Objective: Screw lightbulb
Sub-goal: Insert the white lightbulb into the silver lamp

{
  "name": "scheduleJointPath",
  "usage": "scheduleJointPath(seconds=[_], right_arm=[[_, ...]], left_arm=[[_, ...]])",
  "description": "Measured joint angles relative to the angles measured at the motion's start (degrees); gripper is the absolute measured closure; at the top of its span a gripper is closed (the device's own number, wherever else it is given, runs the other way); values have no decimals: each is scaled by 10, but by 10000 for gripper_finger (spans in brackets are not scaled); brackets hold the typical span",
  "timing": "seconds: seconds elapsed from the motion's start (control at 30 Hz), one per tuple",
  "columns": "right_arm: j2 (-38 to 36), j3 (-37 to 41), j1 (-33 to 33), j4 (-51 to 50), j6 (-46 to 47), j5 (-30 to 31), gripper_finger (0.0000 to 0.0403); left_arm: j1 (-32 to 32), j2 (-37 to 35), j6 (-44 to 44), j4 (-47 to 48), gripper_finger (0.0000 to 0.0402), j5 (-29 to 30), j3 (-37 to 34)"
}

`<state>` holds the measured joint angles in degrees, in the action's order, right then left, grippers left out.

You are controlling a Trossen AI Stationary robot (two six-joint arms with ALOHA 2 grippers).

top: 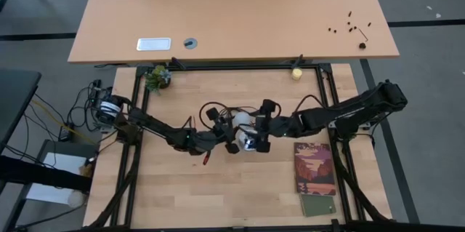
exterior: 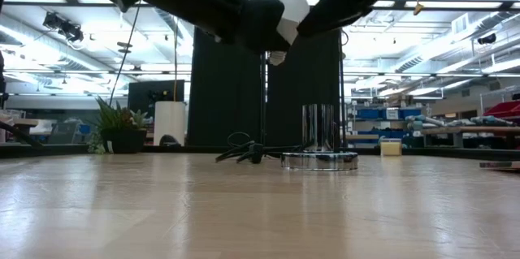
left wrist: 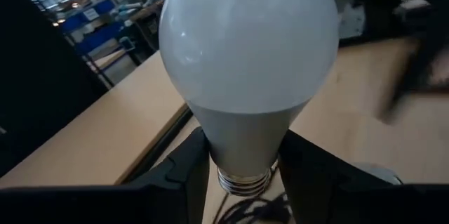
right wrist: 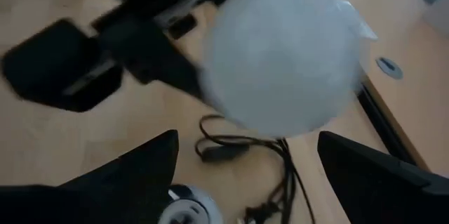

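Observation:
The white lightbulb (left wrist: 245,48) is held in the air by my left gripper (top: 231,134), which is shut on it near the table's middle. In the low view the lightbulb (exterior: 289,9) hangs globe up, high above the table. It is a little to the side of the round silver socket (exterior: 319,158), which stands on the table with its black cord (exterior: 244,152). My right gripper (right wrist: 247,143) is open just beside the lightbulb (right wrist: 284,55), fingers on either side of it without touching. The socket's edge shows below it in the right wrist view (right wrist: 186,211). My left gripper pinches the lightbulb's pale grey neck (left wrist: 242,143) between its two fingers (left wrist: 184,171), just above the screw base (left wrist: 242,182). The lightbulb is lifted clear of the table, with its globe up and its screw base pointing down past the fingers.
A booklet (top: 314,168) and a small green card (top: 318,205) lie at the right front. A yellowish cylinder (top: 296,73) and a small plant (top: 158,78) sit at the far edge. A brown desk (top: 232,14) stands beyond the table.

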<state>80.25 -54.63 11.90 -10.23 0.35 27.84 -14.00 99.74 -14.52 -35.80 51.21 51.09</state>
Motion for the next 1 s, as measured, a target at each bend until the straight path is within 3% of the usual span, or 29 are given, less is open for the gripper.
scheduleJointPath(seconds=[0.13, 0.43, 1.0], right_arm=[[0, -28, -4, -39, 45, -2, 52], [3, -35, -2, -21, 98, 17, 54], [41, -36, -15, 72, 35, 17, 53]], left_arm=[[-3, 1, 2, 16, 244, 2, 0], [-3, 1, 2, 18, 245, 14, 0], [-3, 1, -1, 9, 245, 0, 1]])
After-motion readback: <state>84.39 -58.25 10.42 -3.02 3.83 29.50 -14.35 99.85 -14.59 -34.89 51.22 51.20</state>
